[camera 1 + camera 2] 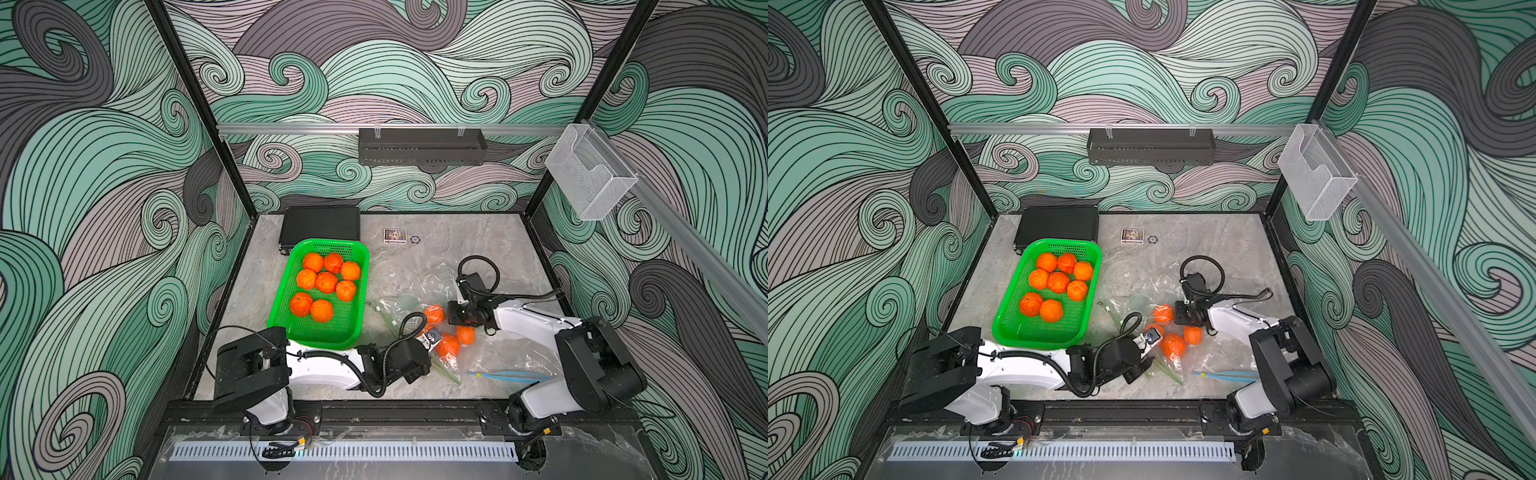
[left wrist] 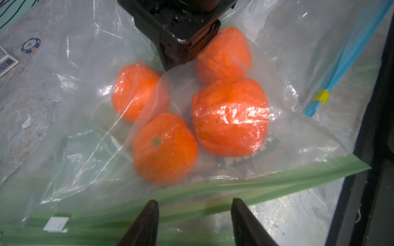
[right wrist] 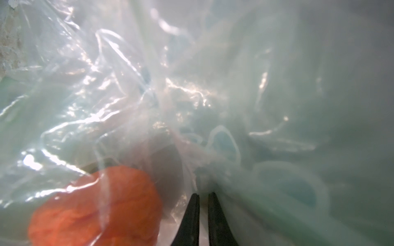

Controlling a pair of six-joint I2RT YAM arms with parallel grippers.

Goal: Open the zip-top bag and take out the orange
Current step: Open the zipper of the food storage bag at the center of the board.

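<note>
The left gripper [image 2: 194, 204] is held open just before the green zip strip [image 2: 255, 179]. Four oranges [image 2: 164, 149] are seen just beyond the strip, under the film of the bag [image 2: 298, 138]. That film is pinched between the nearly closed jaws of the right gripper [image 3: 203, 194]. Dark print [image 2: 241, 161] under the oranges cannot be read. Bare table [image 2: 287, 213] is left beside the strip.

Place: robot lab cell
Walls: swirl-print panels [image 1: 415, 62], three sides
Frame: black posts [image 1: 201, 104], aluminium rail [image 1: 291, 129]
Base: marble-look tabletop [image 1: 436, 249], two arms [image 1: 320, 368] mounted at front edge
</note>
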